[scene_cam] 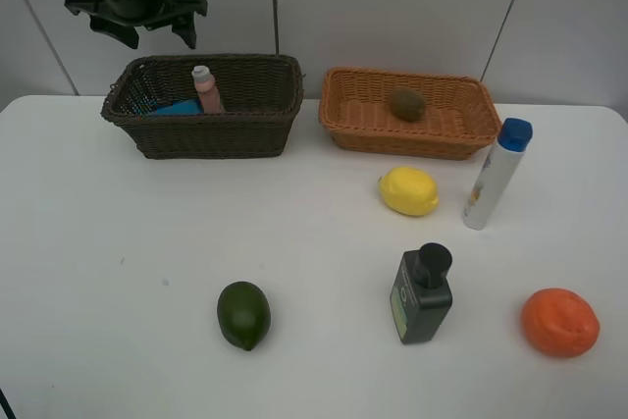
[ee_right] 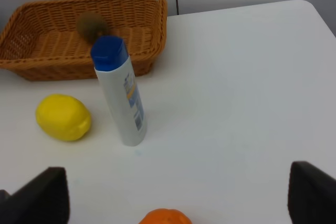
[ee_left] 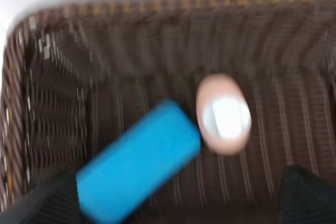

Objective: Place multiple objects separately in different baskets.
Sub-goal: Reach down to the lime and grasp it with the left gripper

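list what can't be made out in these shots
Left wrist view: motion blur smears the pink bottle and blue block; no markings readable.
Exterior high view: the front wall of the dark basket hides much of the blue block.
Right wrist view: the orange is cut by the frame edge; the kiwi is blurred.

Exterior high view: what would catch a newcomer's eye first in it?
Two baskets stand at the back of the table: the dark brown basket on the left holds a pink bottle and a blue block, the orange-tan basket on the right a kiwi. The left gripper hangs open above the dark one. In front, the yellow lemon and the orange at the right stand out brightest.
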Controlling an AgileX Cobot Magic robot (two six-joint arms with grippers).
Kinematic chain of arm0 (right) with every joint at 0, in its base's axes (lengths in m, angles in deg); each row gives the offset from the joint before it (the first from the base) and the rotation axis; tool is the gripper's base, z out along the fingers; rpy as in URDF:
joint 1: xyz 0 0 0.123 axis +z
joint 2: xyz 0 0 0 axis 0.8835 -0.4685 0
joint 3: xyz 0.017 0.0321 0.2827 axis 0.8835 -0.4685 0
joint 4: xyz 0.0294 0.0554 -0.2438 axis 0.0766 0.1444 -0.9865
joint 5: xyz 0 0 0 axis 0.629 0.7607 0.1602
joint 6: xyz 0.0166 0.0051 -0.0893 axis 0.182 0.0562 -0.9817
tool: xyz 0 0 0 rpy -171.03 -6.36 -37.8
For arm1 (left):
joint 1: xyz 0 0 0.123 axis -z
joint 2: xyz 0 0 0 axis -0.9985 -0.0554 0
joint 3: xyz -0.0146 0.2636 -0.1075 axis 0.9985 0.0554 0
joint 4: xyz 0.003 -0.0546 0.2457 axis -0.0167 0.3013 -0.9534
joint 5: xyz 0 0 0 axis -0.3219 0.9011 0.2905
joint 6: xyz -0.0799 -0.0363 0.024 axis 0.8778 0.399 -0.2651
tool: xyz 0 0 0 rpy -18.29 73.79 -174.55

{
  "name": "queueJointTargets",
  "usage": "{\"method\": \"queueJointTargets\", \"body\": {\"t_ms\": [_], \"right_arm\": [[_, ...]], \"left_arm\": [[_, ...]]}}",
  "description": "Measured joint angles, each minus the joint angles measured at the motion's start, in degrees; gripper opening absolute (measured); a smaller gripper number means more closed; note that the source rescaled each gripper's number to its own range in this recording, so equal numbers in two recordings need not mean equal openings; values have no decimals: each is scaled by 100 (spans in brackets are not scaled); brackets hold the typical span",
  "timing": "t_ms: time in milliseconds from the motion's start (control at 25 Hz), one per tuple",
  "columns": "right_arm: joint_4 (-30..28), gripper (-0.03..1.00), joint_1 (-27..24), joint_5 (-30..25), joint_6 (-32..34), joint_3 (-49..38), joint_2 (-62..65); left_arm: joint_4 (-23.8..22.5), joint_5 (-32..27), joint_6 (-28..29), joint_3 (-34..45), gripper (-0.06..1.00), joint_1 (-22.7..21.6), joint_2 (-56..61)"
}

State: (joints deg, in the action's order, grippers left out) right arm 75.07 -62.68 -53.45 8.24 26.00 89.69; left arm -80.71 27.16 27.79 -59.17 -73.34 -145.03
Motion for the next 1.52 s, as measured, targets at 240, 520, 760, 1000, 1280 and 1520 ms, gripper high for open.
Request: {"method": "queueJointTargets", "body": {"t_ms": [240,520,760,1000,1280,1520], "right_arm": [[0,98,0,0,0,0,0],[0,98,0,0,0,0,0],[0,98,0,0,0,0,0],[0,98,0,0,0,0,0],[0,98,0,0,0,0,0],[0,98,0,0,0,0,0]], "left_arm": [[1045,-1941,0,-12,100,11,528],[1692,-2677,-140,189,100,217,639],[1797,-2690,-133,916,100,1156,643],[1735,-2694,303,1703,100,2054,646],[1578,-2656,1090,2285,100,2666,650],[1567,-2245,1840,2449,100,3083,643]]}}
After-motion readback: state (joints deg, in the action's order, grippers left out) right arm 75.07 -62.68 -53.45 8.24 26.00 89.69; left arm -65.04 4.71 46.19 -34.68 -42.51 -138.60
